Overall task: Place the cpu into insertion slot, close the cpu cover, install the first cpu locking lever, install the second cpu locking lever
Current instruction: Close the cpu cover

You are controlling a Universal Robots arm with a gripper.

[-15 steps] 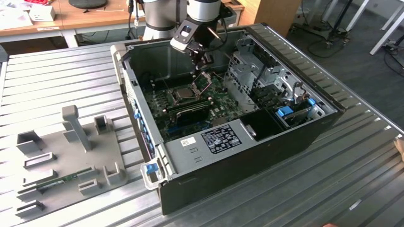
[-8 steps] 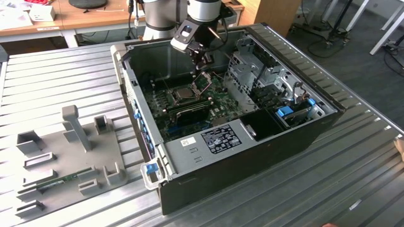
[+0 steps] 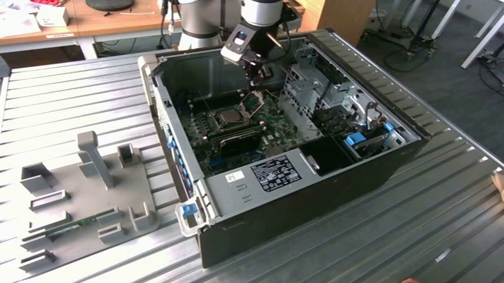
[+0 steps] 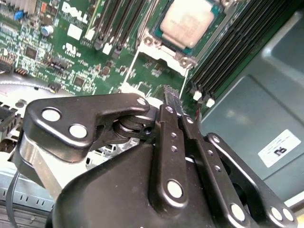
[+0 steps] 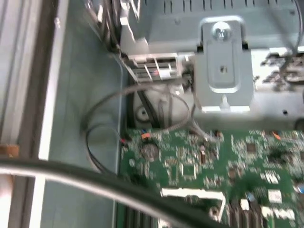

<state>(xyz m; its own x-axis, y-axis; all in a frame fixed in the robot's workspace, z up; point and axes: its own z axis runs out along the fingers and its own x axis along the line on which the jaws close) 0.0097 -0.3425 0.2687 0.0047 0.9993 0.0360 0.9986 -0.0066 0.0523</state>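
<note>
— What kind of place is this?

— A robotics lab or workshop, I'd say. A robot arm (image 3: 264, 12) reaches over a ribbed metal table (image 3: 71, 88), with its gripper (image 3: 260, 75) down inside an open computer case (image 3: 315, 188).

— Anything else that shows it?

— A grey fixture plate (image 3: 87, 194) with upright holders lies beside the case. Behind the table there's a wooden desk (image 3: 102, 20) with papers on it. On the exterior view's right, cables (image 3: 393, 56) trail across a dark floor (image 3: 441, 71).
</note>
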